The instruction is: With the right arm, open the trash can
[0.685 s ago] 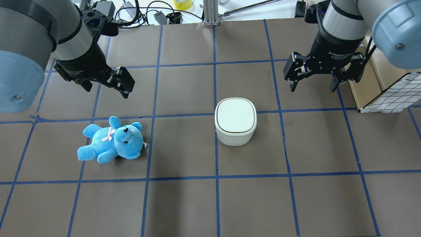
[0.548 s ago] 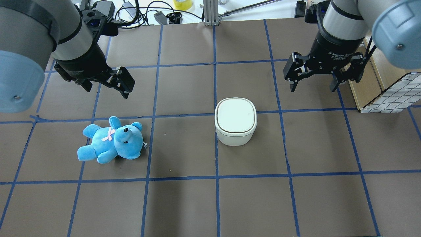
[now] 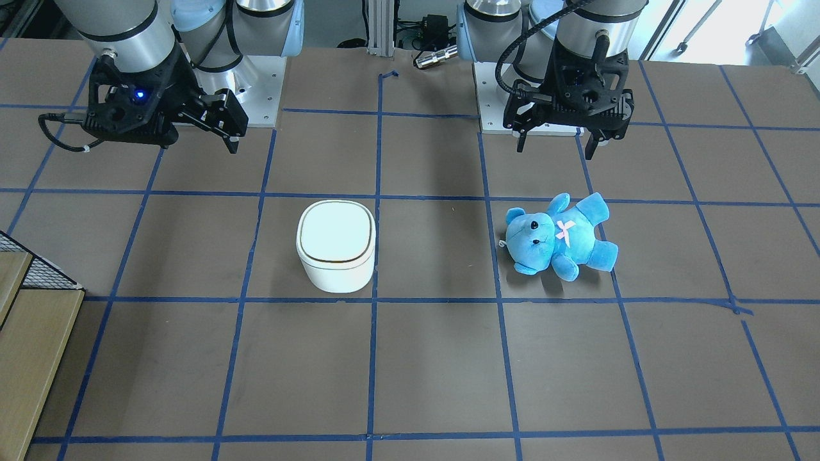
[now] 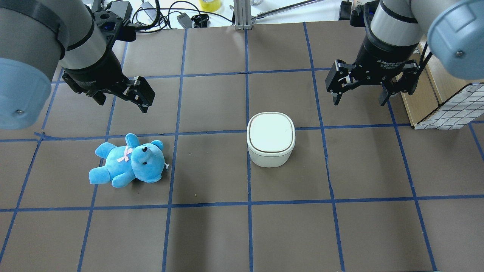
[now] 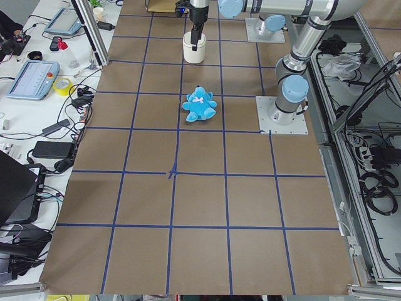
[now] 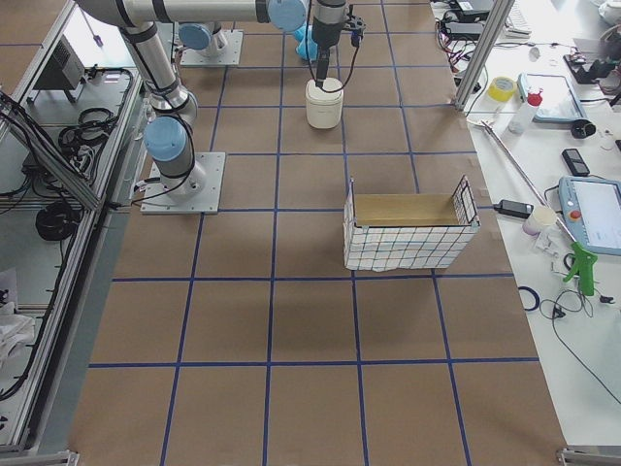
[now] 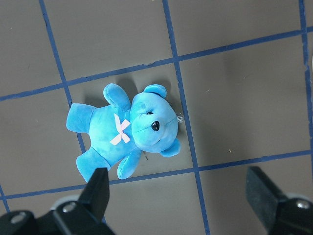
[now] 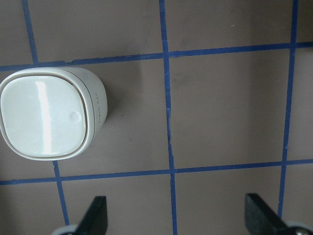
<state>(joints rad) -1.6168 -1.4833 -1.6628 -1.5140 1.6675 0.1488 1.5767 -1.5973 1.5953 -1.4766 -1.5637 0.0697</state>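
Note:
The white trash can (image 4: 270, 139) stands near the table's middle with its lid shut; it also shows in the front view (image 3: 336, 246) and at the left of the right wrist view (image 8: 49, 117). My right gripper (image 4: 359, 101) hangs open and empty above the table, behind and to the right of the can, not touching it. In the front view the right gripper (image 3: 195, 139) shows a blue light. In the right wrist view the right gripper (image 8: 177, 215) has its fingers spread wide. My left gripper (image 4: 123, 101) is open and empty above a blue teddy bear (image 4: 128, 161).
A wooden box with a wire grid liner (image 4: 446, 98) stands near the table's far edge, close to the right arm. Cables and devices (image 4: 159, 15) and an aluminium post (image 4: 242, 15) lie along the far edge. The teddy bear (image 7: 127, 129) lies on its back.
The right arm has not moved. The trash can, the teddy bear and the left arm have not moved.

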